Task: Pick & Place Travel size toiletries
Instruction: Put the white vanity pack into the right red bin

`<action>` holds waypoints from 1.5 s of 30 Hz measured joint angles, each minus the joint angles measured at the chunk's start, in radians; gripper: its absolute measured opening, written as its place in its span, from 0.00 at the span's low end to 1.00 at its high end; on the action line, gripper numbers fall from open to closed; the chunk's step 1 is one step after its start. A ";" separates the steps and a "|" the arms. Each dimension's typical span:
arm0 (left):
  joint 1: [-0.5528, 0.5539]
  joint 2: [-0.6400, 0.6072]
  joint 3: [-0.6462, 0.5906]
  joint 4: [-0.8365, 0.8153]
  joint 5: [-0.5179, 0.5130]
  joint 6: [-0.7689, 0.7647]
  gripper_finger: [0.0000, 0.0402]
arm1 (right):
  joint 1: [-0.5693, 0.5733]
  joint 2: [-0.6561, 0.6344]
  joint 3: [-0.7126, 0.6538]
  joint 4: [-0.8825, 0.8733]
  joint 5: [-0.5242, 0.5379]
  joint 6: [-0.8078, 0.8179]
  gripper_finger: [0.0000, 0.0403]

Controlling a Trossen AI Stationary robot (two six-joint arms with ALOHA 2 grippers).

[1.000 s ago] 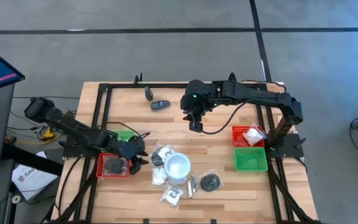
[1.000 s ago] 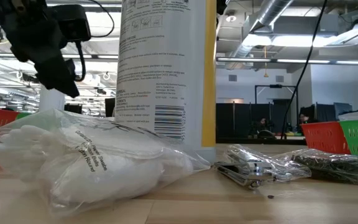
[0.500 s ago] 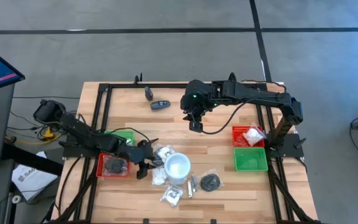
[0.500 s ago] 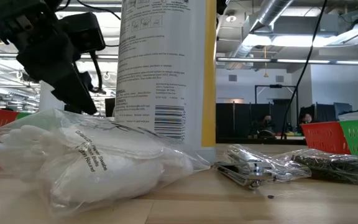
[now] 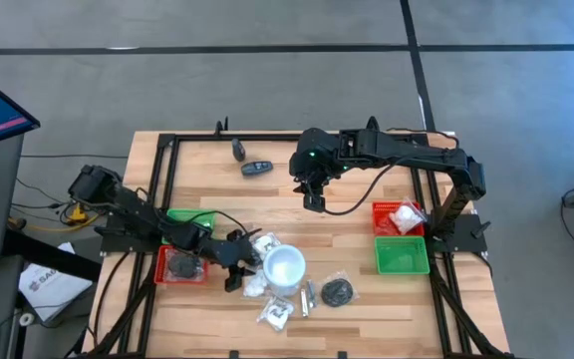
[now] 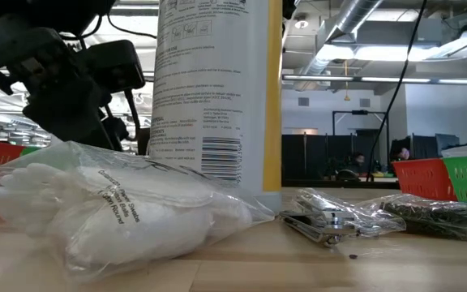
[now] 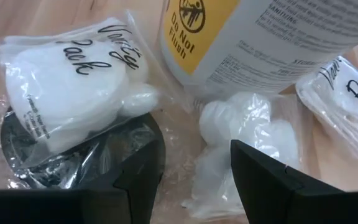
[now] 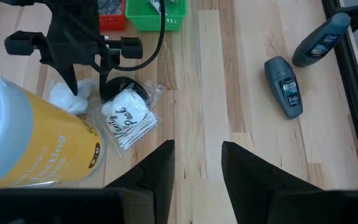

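Left wrist view: the left claw [image 7: 194, 171] hangs low over the toiletries with its two dark fingers [image 7: 142, 168] parted and nothing between them. Under one finger lies a black round disc [image 7: 73, 165] in clear wrap, and across the disc rests a white pad pack [image 7: 67, 99] with its script label running slantwise. Between the fingers sits a crumpled white wrapped piece [image 7: 244, 134], and whether the tips touch its wrapper cannot be told. Another labelled pack [image 7: 340, 102] is cut off at the picture's edge. Close beyond stands the white and yellow canister [image 7: 260, 37], only its lower wall showing.

From above, the left claw [image 5: 235, 267] sits just beside the canister's white top [image 5: 285, 267], at the near-left part of the bench [image 5: 347, 224], next to the red tray [image 5: 163, 265] and green tray [image 5: 189, 215]. More wrapped pieces lie in front of the canister, among them a second disc [image 5: 338, 291] and a thin silvery stick [image 5: 308, 297] whose long axis points toward the bench's front edge.

Farther out, the right claw [image 5: 313, 200] waits above the middle of the bench, its fingers [image 8: 157, 171] apart and empty. Near the back edge lie two dark oblong bottles [image 5: 256, 168], the other [image 5: 238, 151] just beside it, their long axes at an angle to each other. A white wrapped piece [image 5: 405, 217] lies in the right red tray [image 5: 379, 211], next to another green tray [image 5: 401, 257].

At bench height, the wrapped pad pack [image 6: 104, 207] fills the foreground and hides the lower end of the left arm.
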 joint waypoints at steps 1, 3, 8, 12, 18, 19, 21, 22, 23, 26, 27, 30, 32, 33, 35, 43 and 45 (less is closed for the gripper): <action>0.000 0.002 0.000 0.003 0.000 0.000 0.46 | 0.000 0.000 0.000 0.000 0.000 0.000 0.31; 0.000 0.003 0.000 0.007 0.000 -0.001 0.46 | 0.000 0.000 0.000 0.000 0.000 0.000 0.31; 0.000 0.003 0.000 0.015 0.008 -0.002 0.46 | 0.000 0.000 0.000 0.000 0.000 0.000 0.31; 0.000 0.003 0.000 0.017 0.008 -0.002 0.46 | 0.000 0.000 0.000 0.000 0.000 0.000 0.31; 0.000 0.003 0.000 0.021 0.029 -0.003 0.38 | 0.000 0.000 0.000 0.000 0.000 0.000 0.31; 0.000 0.003 0.000 0.021 0.032 -0.003 0.35 | 0.000 0.000 0.000 0.000 0.000 0.000 0.31; 0.000 0.003 0.000 0.021 0.039 -0.002 0.29 | 0.000 0.000 0.000 0.000 0.000 0.000 0.31; 0.000 0.003 0.000 0.021 0.045 -0.002 0.26 | 0.000 0.000 0.000 0.000 0.000 0.000 0.31; 0.000 0.003 0.000 0.021 0.045 -0.002 0.23 | 0.000 0.000 0.000 0.000 0.000 0.000 0.30; 0.000 0.003 0.000 0.021 0.045 -0.002 0.12 | 0.000 0.000 0.000 0.000 0.000 0.000 0.30; 0.000 0.003 0.000 0.021 0.045 -0.002 0.08 | 0.000 0.000 0.000 0.000 0.000 0.000 0.30; 0.000 0.003 0.000 0.021 0.045 -0.001 0.02 | 0.000 0.000 0.000 0.000 0.000 0.000 0.30; 0.000 0.003 0.000 0.021 0.045 -0.001 0.01 | 0.000 0.000 0.000 0.000 0.000 0.000 0.30; 0.000 0.003 0.000 0.021 0.045 -0.001 0.01 | 0.000 0.000 0.000 0.000 0.000 0.000 0.31; 0.000 0.003 0.000 0.021 0.045 -0.001 0.00 | 0.000 0.000 0.000 0.000 0.000 0.000 0.31; 0.000 -0.017 0.000 0.016 0.065 -0.002 0.00 | 0.000 0.000 0.000 0.000 0.000 -0.001 0.30; -0.001 -0.041 0.000 0.016 0.074 -0.002 0.00 | -0.001 0.000 0.000 0.000 0.000 -0.001 0.30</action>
